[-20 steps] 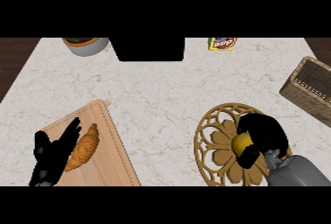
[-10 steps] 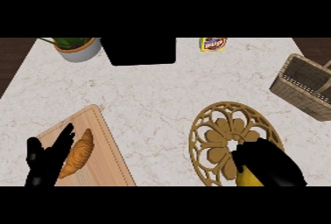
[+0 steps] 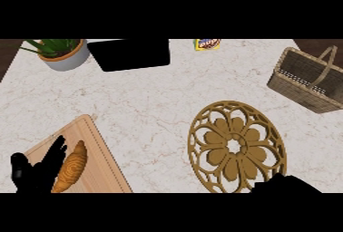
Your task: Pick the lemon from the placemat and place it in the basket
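Seen from above, a round openwork placemat point(image 3: 236, 147) on a marble counter point(image 3: 147, 104), serving as landmark. Up and right of it, well apart, a wicker basket point(image 3: 309, 79), the goal. At its lower right rim, only a dark sliver of the right hand point(image 3: 285, 185); finger state impossible to tell. No lemon visible anywhere, probably hidden in that hand. Far left of the placemat, a cutting board point(image 3: 100, 154) bearing a croissant point(image 3: 71, 166), with the left hand point(image 3: 36, 168) resting beside it, fingers straight and relaxed, holding nothing.
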Robot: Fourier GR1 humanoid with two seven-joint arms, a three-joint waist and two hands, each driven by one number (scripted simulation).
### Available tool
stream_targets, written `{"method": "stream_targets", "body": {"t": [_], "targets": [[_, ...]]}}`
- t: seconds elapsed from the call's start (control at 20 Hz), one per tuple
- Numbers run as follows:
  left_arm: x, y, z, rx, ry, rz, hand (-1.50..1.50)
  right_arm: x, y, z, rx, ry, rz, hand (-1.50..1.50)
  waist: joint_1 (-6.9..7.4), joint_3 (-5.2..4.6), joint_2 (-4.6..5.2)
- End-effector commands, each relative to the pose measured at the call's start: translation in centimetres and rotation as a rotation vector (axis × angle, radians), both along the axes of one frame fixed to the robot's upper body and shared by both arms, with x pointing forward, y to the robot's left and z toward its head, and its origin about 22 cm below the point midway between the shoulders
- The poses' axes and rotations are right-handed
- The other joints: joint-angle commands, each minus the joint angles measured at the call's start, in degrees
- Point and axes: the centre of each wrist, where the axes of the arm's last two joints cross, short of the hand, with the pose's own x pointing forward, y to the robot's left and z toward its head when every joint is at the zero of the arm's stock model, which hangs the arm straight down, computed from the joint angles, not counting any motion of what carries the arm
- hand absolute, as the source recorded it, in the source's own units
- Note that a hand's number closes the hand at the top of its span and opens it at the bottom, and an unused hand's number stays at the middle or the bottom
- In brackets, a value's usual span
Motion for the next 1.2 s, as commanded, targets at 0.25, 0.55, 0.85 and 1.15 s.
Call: {"method": "stream_targets", "body": {"t": [0.25,0.55,0.85,1.15], "targets": [[-1.2,-0.5,-1.1,-0.019,0.054,0.025,0.00,0.2,-3.9,6.3,0.333,-0.045,-0.093,1.50,-0.65,-0.82,0.98],[-1.3,-0.1,-0.8,-0.005,0.066,0.013,0.00,2.5,-9.0,10.3,0.401,-0.097,-0.253,1.50,0.56,-0.94,0.96],[-1.6,-0.2,-1.7,0.000,0.086,-0.045,0.00,4.4,-15.2,17.6,0.440,-0.125,-0.334,1.50,3.21,-1.27,1.04],[0.6,-1.7,-0.8,0.003,0.073,-0.108,0.00,4.7,-23.4,24.6,0.431,-0.097,-0.436,1.50,7.39,-0.99,1.86]]}}
